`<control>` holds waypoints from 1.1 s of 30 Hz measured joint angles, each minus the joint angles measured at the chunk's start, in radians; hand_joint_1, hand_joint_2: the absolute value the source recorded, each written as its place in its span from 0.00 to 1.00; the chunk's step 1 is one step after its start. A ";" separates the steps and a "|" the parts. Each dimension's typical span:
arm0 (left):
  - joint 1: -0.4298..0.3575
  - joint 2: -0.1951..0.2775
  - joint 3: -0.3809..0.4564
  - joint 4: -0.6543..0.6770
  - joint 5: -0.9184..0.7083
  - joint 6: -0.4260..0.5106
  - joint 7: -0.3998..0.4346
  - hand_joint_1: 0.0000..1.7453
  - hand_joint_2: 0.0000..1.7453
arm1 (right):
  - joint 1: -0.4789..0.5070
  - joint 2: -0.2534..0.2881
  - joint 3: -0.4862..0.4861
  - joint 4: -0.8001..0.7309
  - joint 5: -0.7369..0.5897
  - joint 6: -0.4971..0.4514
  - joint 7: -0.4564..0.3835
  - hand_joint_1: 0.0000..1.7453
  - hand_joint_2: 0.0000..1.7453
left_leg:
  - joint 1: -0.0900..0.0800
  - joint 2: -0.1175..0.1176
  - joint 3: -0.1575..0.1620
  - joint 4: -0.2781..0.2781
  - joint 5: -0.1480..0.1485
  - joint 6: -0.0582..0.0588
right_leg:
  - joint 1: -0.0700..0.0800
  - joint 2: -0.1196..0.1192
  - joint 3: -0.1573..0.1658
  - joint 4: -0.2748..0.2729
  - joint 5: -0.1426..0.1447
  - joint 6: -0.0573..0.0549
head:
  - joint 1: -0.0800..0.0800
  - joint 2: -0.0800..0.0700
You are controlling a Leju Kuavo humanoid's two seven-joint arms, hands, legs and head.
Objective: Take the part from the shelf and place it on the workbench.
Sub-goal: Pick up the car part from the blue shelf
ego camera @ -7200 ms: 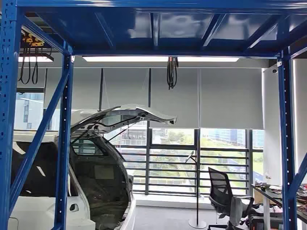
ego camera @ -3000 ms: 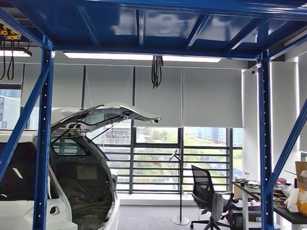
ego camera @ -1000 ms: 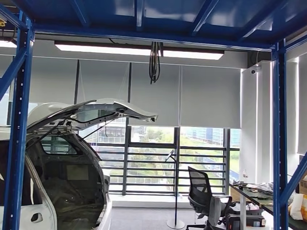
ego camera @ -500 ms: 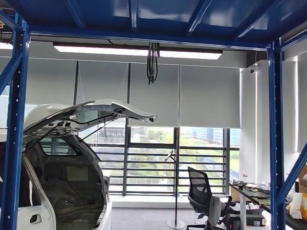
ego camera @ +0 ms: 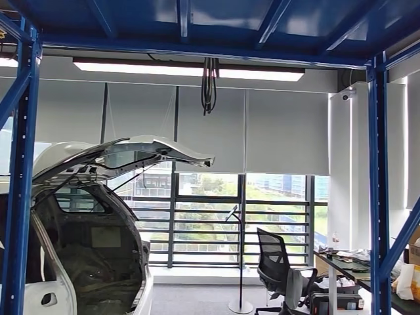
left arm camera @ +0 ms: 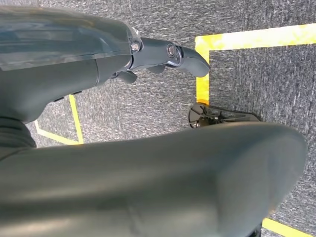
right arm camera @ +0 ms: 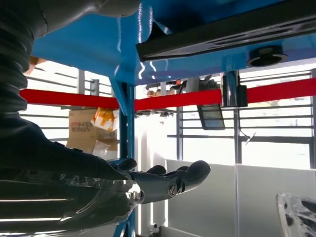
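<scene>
A long black part lies on a blue shelf board in the right wrist view. The blue shelf frame [ego camera: 22,197] stands close in front of me in the head view, its top deck overhead. My left hand [left arm camera: 156,163] hangs over grey carpet, its fingers [left arm camera: 168,51] stretched out and holding nothing. My right hand [right arm camera: 111,182] is raised beside a blue shelf upright [right arm camera: 126,118], above the blue shelf board, with its fingers [right arm camera: 178,178] straight and empty. A red beam [right arm camera: 178,98] crosses behind that hand.
A white car [ego camera: 89,230] with its tailgate raised stands at the left beyond the frame. A black office chair [ego camera: 275,262] and a cluttered desk [ego camera: 346,262] are at the right, next to the right blue upright [ego camera: 378,197]. Yellow floor tape [left arm camera: 203,64] marks the carpet.
Over the earlier frames the whole picture shifted, so the camera moved: the car slid left and the desk came further in at the right. In the last half second nothing visibly changed.
</scene>
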 joint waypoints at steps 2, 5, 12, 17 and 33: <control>0.000 0.000 -0.003 0.000 0.000 0.000 0.000 0.00 0.00 | -0.002 0.010 -0.002 0.021 0.039 -0.009 0.021 0.00 1.00 | 0.000 0.000 0.000 0.000 0.000 0.000 | 0.000 0.000 0.000 0.000 0.000 0.000 | 0.000 0.000; -0.001 0.000 -0.010 0.000 0.000 -0.003 -0.002 0.00 0.00 | -0.010 0.025 -0.009 0.053 0.068 -0.011 0.037 0.00 1.00 | 0.000 0.000 0.000 0.000 0.000 0.000 | 0.000 0.000 0.000 0.000 0.000 0.000 | 0.000 0.000; -0.002 0.000 -0.024 0.000 0.000 -0.011 -0.008 0.00 0.00 | -0.035 0.055 -0.032 0.116 0.075 -0.009 0.040 0.00 1.00 | 0.000 0.000 0.000 0.000 0.000 0.000 | 0.000 0.000 0.000 0.000 0.000 0.000 | 0.000 0.000; -0.003 0.000 -0.026 0.000 0.000 -0.011 -0.008 0.00 0.00 | -0.043 0.066 -0.042 0.138 0.076 -0.009 0.040 0.00 1.00 | 0.000 0.000 0.000 0.000 0.000 0.000 | 0.000 0.000 0.000 0.000 0.000 0.000 | 0.000 0.000; -0.009 0.000 -0.062 0.000 0.000 -0.019 -0.009 0.00 0.00 | -0.134 0.124 -0.088 0.244 0.183 -0.023 0.062 0.00 1.00 | 0.000 0.000 0.000 0.000 0.000 0.000 | 0.000 0.000 0.000 0.000 0.000 0.000 | 0.000 0.000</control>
